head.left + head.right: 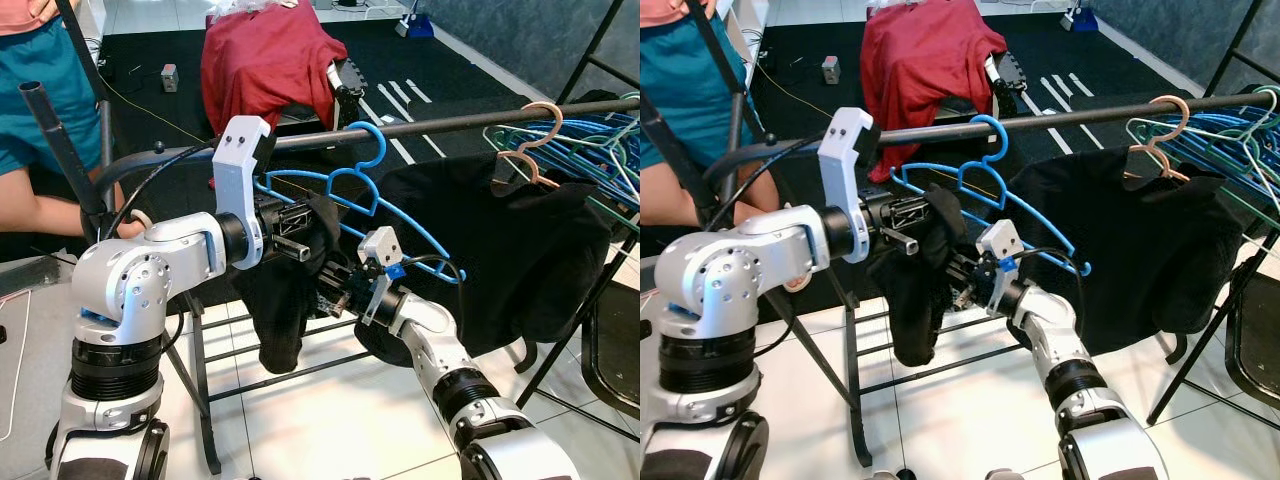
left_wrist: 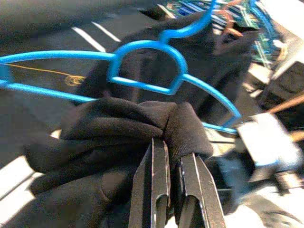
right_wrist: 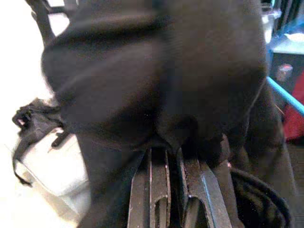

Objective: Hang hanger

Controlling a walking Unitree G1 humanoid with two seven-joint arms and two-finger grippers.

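The left gripper (image 2: pixel 173 156) had its 2 black fingers pinched nearly together on a bunched fold of black garment (image 2: pixel 128 128), the cloth wrapping over the fingertips. The right gripper (image 3: pixel 173 154) was likewise closed narrow on dark fabric of the same garment, which billowed up in front of its wrist camera. In the head views both grippers met at the middle of the scene, the left gripper (image 1: pixel 300 235) reaching in from the robot's left and the right gripper (image 1: pixel 340 285) coming up from below right, with the black cloth hanging down between them toward the white tiled floor (image 1: pixel 330 420).

The blue hanger (image 1: pixel 350 180) sat just above and behind the grippers, its hook looped over the dark rail (image 1: pixel 450 122) of the clothes rack, its frame tilted down toward the robot's right. The garment was held partly in front of the hanger's lower bars. Further right along the rail hung a second black garment (image 1: pixel 530 250) on a tan hanger (image 1: pixel 530 140), and beyond it a cluster of blue and green wire hangers (image 1: pixel 600 150).

Behind the rail stood a chair draped in red cloth (image 1: pixel 265 60) on a dark carpet (image 1: pixel 150 50). A person in teal clothing (image 1: pixel 40 90) stood at the robot's left, near the rack's end.
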